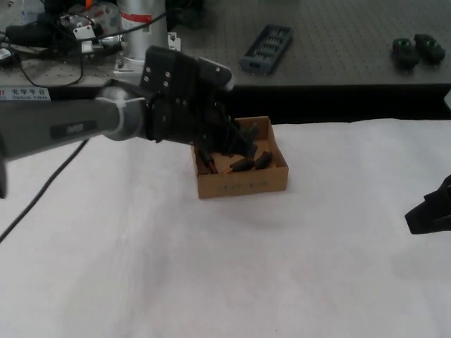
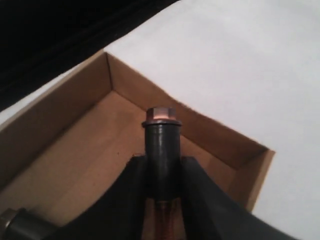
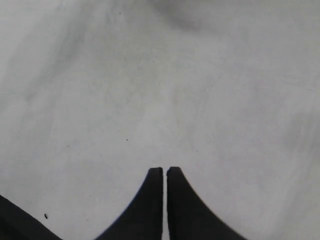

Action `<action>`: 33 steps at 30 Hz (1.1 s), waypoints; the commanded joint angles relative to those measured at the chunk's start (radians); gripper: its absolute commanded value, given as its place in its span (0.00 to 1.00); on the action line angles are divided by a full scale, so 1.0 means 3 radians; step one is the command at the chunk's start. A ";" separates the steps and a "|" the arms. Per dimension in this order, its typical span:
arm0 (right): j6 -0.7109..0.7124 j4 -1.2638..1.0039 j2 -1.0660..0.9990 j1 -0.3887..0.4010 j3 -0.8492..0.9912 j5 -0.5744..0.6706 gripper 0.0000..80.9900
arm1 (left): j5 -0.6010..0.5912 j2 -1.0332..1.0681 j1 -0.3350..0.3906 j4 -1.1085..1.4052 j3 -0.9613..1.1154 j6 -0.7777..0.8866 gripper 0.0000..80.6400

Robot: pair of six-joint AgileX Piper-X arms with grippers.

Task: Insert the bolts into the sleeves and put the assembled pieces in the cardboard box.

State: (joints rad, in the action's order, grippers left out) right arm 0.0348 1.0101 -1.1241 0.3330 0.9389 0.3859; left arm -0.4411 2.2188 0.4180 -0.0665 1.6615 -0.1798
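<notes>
**Lower it, then let go**

My left gripper (image 2: pixel 162 172) is clamped on a black sleeve (image 2: pixel 161 145) with its bolt (image 2: pixel 161 115) seated, hanging over the cardboard box (image 2: pixel 75 100). I should sink below the rim, aim for bare floor away from the finished pieces (image 1: pixel 248 163), then part my fingers gently. My right gripper (image 3: pixel 164 175) rests closed and empty above the white sheet (image 3: pixel 150 75).

We find the cardboard box (image 1: pixel 243 184) blocked from above on its left and rear by the left gripper (image 2: pixel 162 167) and its arm, with a sleeve and bolt (image 2: pixel 161 145) clamped over the box floor. Dark assembled pieces (image 1: pixel 248 163) crowd the box's front half. In front of the box and to its right, the white sheet (image 1: pixel 211 282) lies open out to the right gripper (image 1: pixel 428 211), well apart from the box.
</notes>
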 commanded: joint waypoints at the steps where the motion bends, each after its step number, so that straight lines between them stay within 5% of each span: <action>1: 0.0040 0.0006 0.0051 -0.0025 0.0013 0.0021 0.03 | 0.0163 0.0026 -0.0013 -0.0078 0.0121 -0.0027 0.00; 4: 0.0040 0.0006 0.0051 -0.0025 0.0013 0.0021 0.03 | 0.0165 0.0026 -0.0013 -0.0125 0.0120 -0.0027 0.09; 10: 0.0040 0.0006 0.0051 -0.0025 0.0013 0.0021 0.03 | 0.0184 0.0016 -0.0013 -0.0125 0.0120 0.0030 0.47; 12: 0.0040 0.0006 0.0051 -0.0025 0.0013 0.0021 0.03 | 0.0181 -0.0007 -0.0013 -0.0125 0.0120 0.0075 0.50; 21: 0.0040 0.0019 0.0051 -0.0025 0.0013 0.0021 0.03 | 0.0181 -0.0251 -0.0013 -0.0297 0.0120 0.0069 0.49; 27: 0.0040 0.0388 0.0107 -0.0025 0.0020 0.0024 0.03 | 0.0251 -0.0701 -0.0013 -0.1227 0.0120 0.0047 0.49; 30: 0.0040 0.0535 0.0199 -0.0025 0.0020 0.0019 0.03 | 0.0409 -0.0951 -0.0013 -0.1955 0.0120 0.0047 0.38; 33: 0.0040 0.0584 0.0339 -0.0025 0.0020 0.0019 0.03 | 0.0249 -0.1227 -0.0013 -0.2474 0.0106 -0.0114 0.11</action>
State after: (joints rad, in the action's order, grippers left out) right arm 0.0376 1.1694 -1.0415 0.3330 0.9389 0.3853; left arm -0.3421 1.9410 0.4180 -0.5734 1.6873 -0.1689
